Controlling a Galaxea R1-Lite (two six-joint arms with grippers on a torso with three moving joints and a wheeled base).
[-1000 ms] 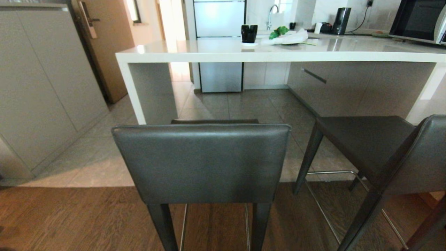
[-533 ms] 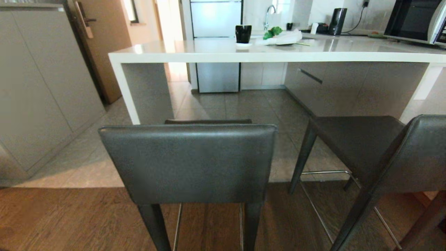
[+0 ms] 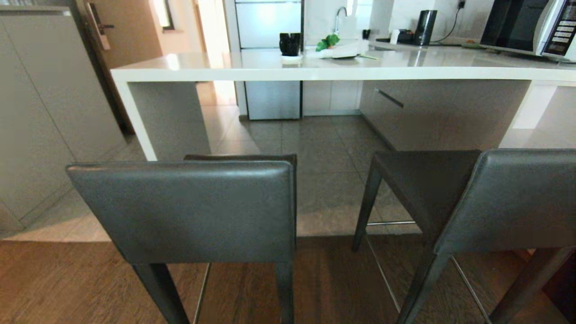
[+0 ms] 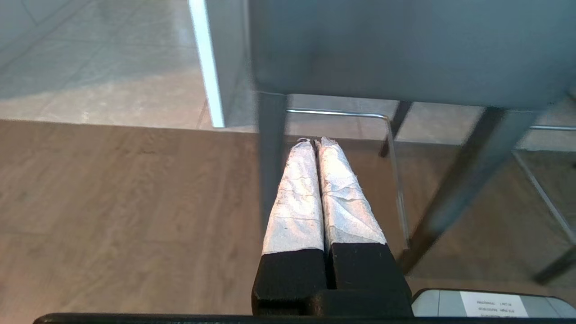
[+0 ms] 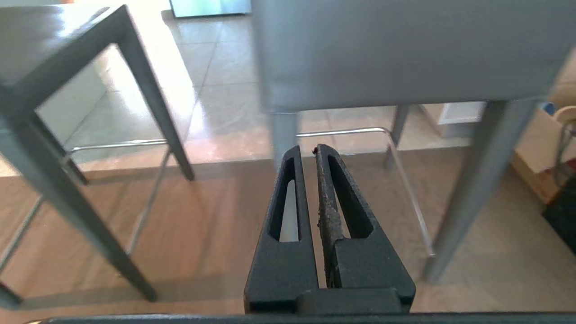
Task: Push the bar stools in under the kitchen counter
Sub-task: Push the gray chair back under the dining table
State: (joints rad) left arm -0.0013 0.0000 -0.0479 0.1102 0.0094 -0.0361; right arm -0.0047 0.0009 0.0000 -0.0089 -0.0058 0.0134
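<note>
Two stools stand out from the surface, both my pincers pressed together and empty.

My left pincer (image 4: 313, 141) hangs low over the wood floor (image 4: 112, 193), fingers pressed together, just short of the left stool (image 3: 189, 211), whose backrest rises above and ahead of it. My right pincer (image 5: 307, 150) is likewise closed on nothing, below and behind the right stool (image 3: 508, 202). Beyond both pincers, past the tile floor (image 3: 333, 180), the surface (image 3: 315, 72) stands apart from the stools, a cup (image 3: 290, 44) on top.
</note>
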